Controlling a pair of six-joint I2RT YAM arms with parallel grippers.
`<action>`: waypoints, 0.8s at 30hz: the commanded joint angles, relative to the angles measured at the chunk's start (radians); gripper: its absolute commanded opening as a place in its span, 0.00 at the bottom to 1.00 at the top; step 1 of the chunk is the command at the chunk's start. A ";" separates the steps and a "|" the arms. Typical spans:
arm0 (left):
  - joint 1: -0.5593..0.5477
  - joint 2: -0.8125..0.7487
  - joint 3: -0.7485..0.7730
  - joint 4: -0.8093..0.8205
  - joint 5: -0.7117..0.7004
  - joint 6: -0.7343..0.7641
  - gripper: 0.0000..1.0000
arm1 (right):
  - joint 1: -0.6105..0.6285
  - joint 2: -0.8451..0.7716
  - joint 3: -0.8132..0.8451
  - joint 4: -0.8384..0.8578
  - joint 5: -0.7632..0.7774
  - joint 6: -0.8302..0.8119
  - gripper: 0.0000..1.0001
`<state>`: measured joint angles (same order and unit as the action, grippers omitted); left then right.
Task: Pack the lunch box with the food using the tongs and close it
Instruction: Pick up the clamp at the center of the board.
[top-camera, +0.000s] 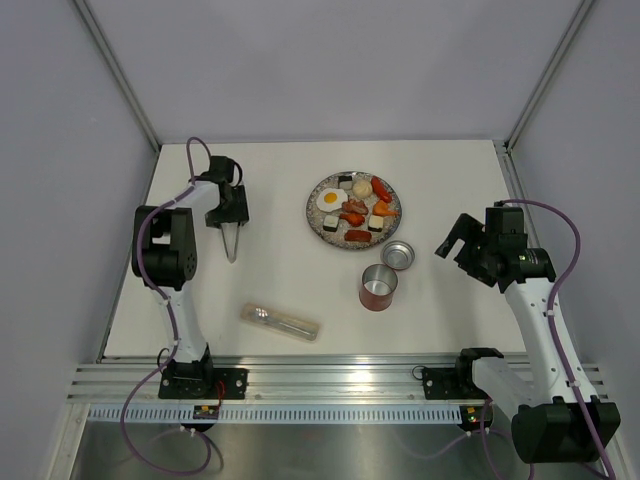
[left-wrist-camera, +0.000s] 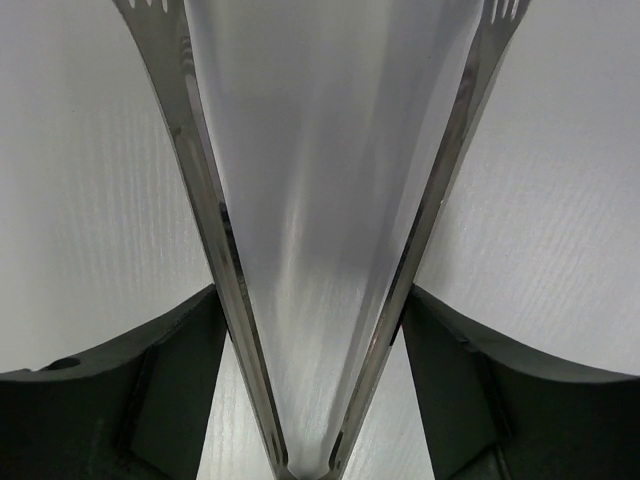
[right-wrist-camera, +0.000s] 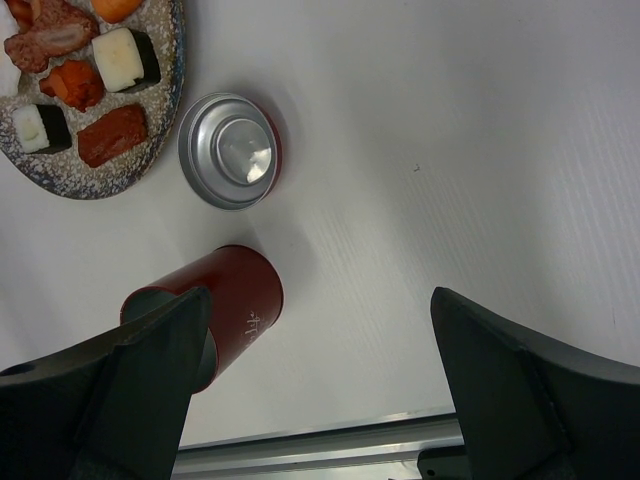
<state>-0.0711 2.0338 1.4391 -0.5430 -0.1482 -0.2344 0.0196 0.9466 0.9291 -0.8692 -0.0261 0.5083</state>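
Slim silver tongs (top-camera: 231, 243) point toward the near edge at the left of the table. My left gripper (top-camera: 229, 215) is closing on them. In the left wrist view each black finger (left-wrist-camera: 190, 340) presses on one arm of the tongs (left-wrist-camera: 200, 170), whose V spreads away with nothing between the tips. The red lunch box (top-camera: 378, 287) (right-wrist-camera: 235, 300) stands upright and uncovered, its lid (top-camera: 398, 254) (right-wrist-camera: 230, 150) lying metal side up beside it. The food (top-camera: 356, 208), including a fried egg (top-camera: 332, 199) and sushi blocks (right-wrist-camera: 125, 58), sits on the speckled plate (top-camera: 315, 222). My right gripper (top-camera: 452, 240) (right-wrist-camera: 320, 300) hovers open to the right of the lunch box.
A clear packet (top-camera: 281, 322) with cutlery inside lies near the front edge, left of centre. A metal rail (top-camera: 330, 380) runs along the near edge by the arm bases. Grey walls enclose the table on three sides.
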 joint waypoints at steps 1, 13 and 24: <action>0.004 -0.014 -0.002 0.023 0.024 -0.002 0.68 | 0.002 -0.017 0.013 -0.007 0.003 0.012 1.00; -0.015 -0.253 -0.069 0.014 -0.020 -0.013 0.27 | 0.003 -0.020 0.040 -0.024 0.011 0.002 1.00; -0.241 -0.527 -0.095 -0.216 0.023 -0.020 0.27 | 0.003 -0.031 0.094 -0.051 0.020 -0.010 1.00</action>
<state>-0.2073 1.5871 1.3830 -0.6922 -0.1444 -0.2413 0.0196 0.9348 0.9668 -0.9012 -0.0181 0.5121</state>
